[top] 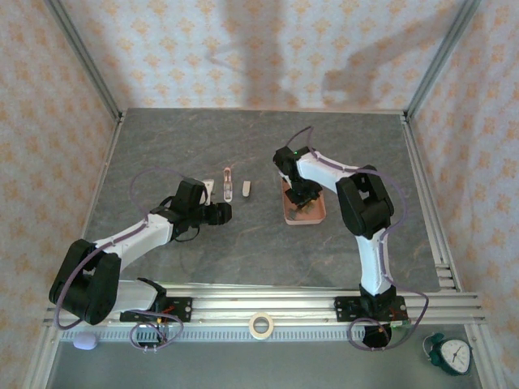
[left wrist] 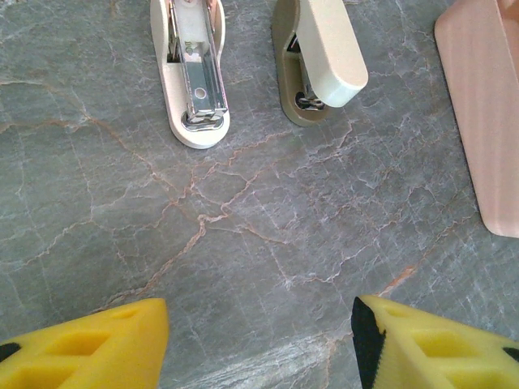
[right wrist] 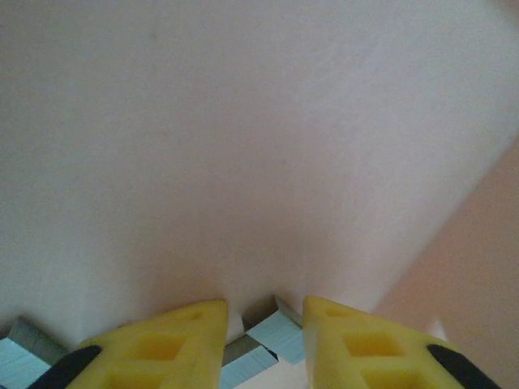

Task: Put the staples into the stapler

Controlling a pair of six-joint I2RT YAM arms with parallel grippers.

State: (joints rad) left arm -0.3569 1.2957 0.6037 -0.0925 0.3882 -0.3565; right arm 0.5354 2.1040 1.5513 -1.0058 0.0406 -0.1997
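Note:
The stapler [top: 228, 185] lies opened flat on the grey table, its metal channel facing up [left wrist: 197, 77]. My left gripper [top: 219, 213] hovers just short of it, open and empty [left wrist: 259, 340]. Light grey strips of staples [right wrist: 280, 336] lie on the floor of the shallow pink tray [top: 318, 217]. My right gripper [top: 305, 203] is down in that tray, its yellow fingers [right wrist: 170, 344] close on either side of one strip [right wrist: 265, 308]. The right finger is at the strip's edge and a thin gap shows on the left. Another strip [right wrist: 16, 356] lies at the lower left.
A second small stapler-like piece, cream over olive [left wrist: 320, 61], lies right of the stapler [top: 245, 190]. The tray's left wall [left wrist: 485, 105] is to its right. A tape roll [top: 260, 325] and a clock [top: 452, 355] sit beyond the near rail.

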